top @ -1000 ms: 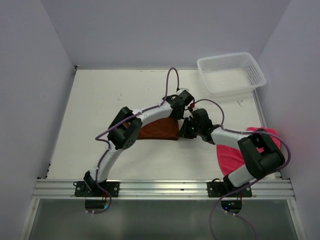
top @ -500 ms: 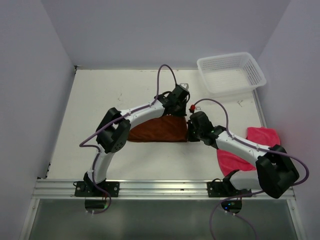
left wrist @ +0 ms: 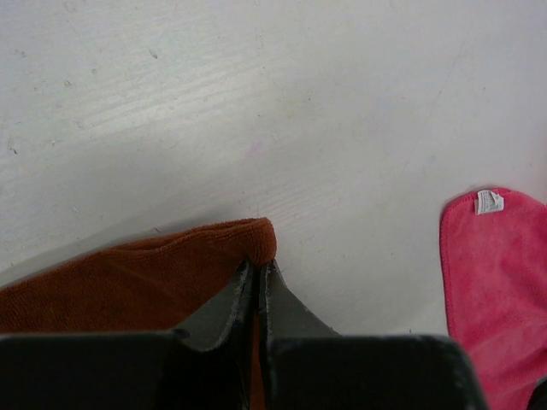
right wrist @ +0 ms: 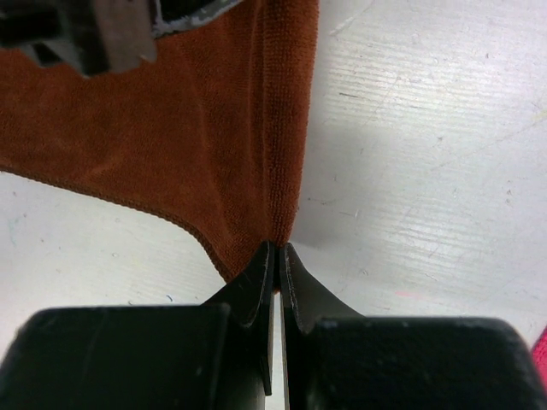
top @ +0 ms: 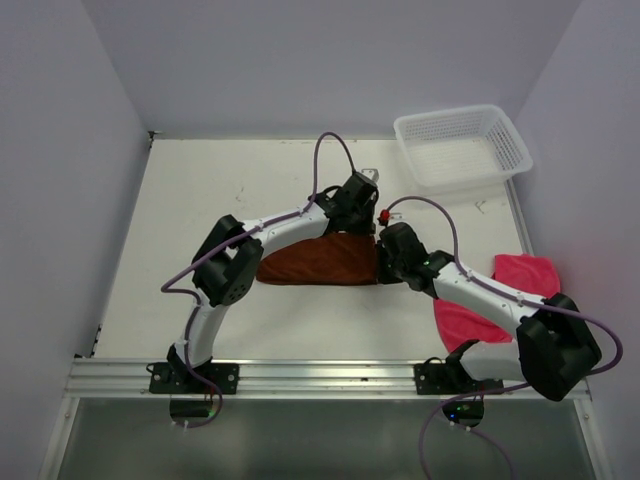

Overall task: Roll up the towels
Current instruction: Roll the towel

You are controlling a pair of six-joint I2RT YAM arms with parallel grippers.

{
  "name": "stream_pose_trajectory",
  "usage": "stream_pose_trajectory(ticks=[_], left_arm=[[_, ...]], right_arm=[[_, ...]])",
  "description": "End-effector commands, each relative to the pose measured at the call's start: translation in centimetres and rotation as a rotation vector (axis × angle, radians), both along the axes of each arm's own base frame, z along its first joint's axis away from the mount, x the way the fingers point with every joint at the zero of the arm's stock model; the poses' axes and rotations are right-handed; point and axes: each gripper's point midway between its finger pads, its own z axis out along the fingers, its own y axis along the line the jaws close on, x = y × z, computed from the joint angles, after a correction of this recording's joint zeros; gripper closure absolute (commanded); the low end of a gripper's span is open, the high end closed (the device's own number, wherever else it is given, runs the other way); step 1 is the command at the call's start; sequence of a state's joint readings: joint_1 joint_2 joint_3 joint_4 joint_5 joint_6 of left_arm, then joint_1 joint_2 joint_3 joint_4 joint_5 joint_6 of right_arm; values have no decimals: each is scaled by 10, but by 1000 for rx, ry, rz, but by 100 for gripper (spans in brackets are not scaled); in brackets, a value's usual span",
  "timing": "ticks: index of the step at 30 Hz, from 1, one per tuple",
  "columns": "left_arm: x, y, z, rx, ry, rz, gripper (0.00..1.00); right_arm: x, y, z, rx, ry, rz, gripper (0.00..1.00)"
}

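Note:
The rust-brown towel (top: 318,260) lies spread across the middle of the table. My left gripper (top: 362,215) is shut on its far right corner; in the left wrist view the brown towel (left wrist: 128,282) bunches at the fingertips of that left gripper (left wrist: 259,265). My right gripper (top: 383,268) is shut on the near right corner, and the brown towel (right wrist: 197,128) runs away from the right gripper (right wrist: 279,248). The pink towel (top: 470,310) lies crumpled at the right edge under the right arm; the pink towel (left wrist: 500,282) also shows in the left wrist view.
A white mesh basket (top: 462,146) stands at the back right corner. Grey walls close in the table on the left, back and right. The left fingers (right wrist: 111,34) show at the top of the right wrist view.
Both grippers have pulled the brown towel's right end to the right and spread it longer. The right arm stretched out flatter. Little has moved in the last half second.

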State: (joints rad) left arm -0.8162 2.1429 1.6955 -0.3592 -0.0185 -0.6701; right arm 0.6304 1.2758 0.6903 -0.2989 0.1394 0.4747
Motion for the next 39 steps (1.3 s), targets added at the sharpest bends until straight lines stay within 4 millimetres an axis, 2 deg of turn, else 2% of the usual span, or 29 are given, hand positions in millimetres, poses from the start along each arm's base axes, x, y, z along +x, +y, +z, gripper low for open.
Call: stream_pose_trajectory(ticks=[1, 17, 22, 25, 28, 32, 36, 39], left_arm=[[26, -3, 31, -76, -104, 34, 98], [31, 11, 20, -77, -93, 25, 98], [32, 15, 17, -71, -93, 30, 98], [32, 14, 19, -88, -85, 15, 98], [32, 13, 21, -91, -90, 12, 98], [32, 11, 22, -97, -89, 2, 98], [30, 10, 19, -96, -84, -5, 98], [30, 10, 20, -99, -85, -6, 99]], right_arm=[[-2, 8, 7, -4, 8, 47, 100], [7, 28, 1, 25, 37, 64, 100], [12, 31, 8, 29, 25, 61, 100], [14, 25, 8, 0, 26, 27, 95], [13, 16, 7, -7, 30, -31, 85], [13, 19, 6, 60, 39, -69, 65], [15, 19, 3, 127, 58, -112, 56], [17, 22, 3, 155, 60, -113, 54]])
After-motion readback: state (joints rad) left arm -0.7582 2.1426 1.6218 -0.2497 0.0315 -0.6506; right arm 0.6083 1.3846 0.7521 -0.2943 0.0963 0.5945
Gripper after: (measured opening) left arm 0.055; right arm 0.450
